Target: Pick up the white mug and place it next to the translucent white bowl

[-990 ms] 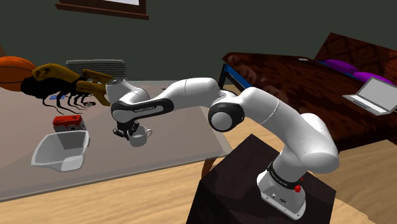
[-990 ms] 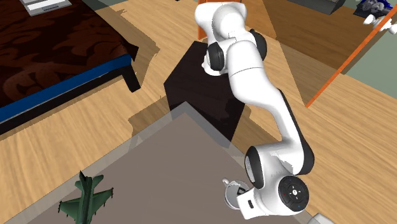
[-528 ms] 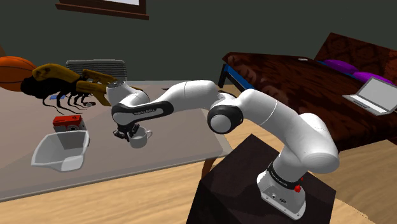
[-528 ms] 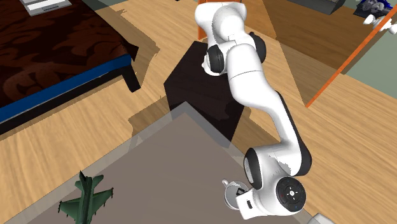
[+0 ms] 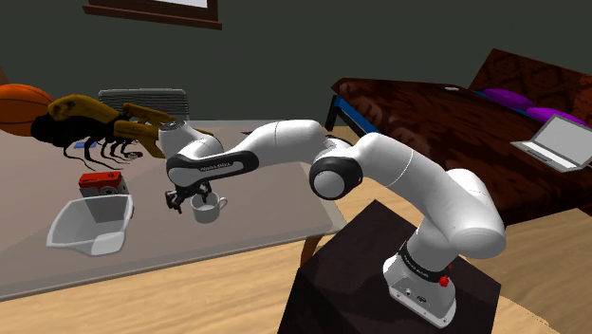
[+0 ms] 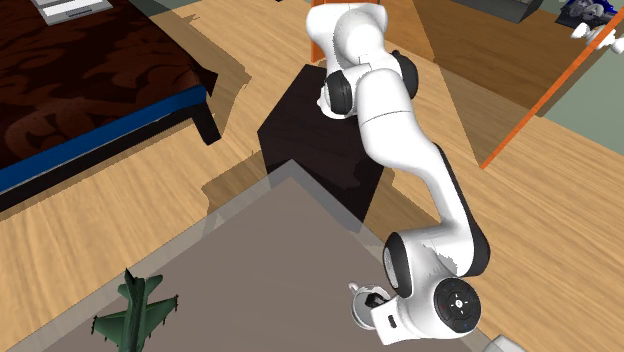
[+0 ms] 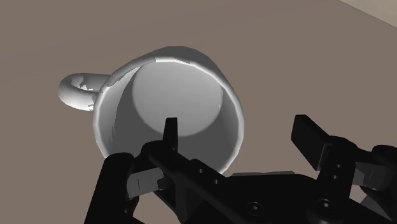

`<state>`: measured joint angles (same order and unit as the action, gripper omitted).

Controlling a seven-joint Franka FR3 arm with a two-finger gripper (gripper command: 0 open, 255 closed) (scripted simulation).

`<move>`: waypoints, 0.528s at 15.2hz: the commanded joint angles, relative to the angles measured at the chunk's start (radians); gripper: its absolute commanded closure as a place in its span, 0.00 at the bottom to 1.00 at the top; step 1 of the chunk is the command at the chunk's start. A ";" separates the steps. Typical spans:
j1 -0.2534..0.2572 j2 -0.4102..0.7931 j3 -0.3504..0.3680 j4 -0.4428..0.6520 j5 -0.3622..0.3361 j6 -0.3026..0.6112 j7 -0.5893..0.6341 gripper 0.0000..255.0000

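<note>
- While the end effector [image 7: 241, 133] stands wide open, one finger [image 7: 170, 130] reaches inside the white mug [image 7: 168, 108] and the other stays outside its rim, so the mug is not clasped.
- Upright on the grey worktop [image 5: 256, 223], the mug's handle points away from the outer finger.
- A translucent white bowl [image 5: 90, 226] sits near the mug but apart from it, toward the shoulder view's left.

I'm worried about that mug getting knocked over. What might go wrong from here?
1. The gripper is open, with one finger inside the white mug and the other outside, so a sideways move would likely drag or tip it.
2. The translucent bowl sits nearby, so a dragged mug might bump it.
</note>
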<state>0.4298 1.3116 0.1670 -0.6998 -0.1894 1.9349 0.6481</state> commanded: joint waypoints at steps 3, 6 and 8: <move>-0.003 -0.067 0.004 -0.022 0.003 -0.045 0.001 0.00; -0.002 -0.081 0.005 -0.020 0.004 -0.061 0.000 0.00; -0.002 -0.081 0.005 -0.020 0.004 -0.061 0.000 0.00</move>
<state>0.4270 1.2300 0.1724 -0.7230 -0.1858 1.8766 0.6487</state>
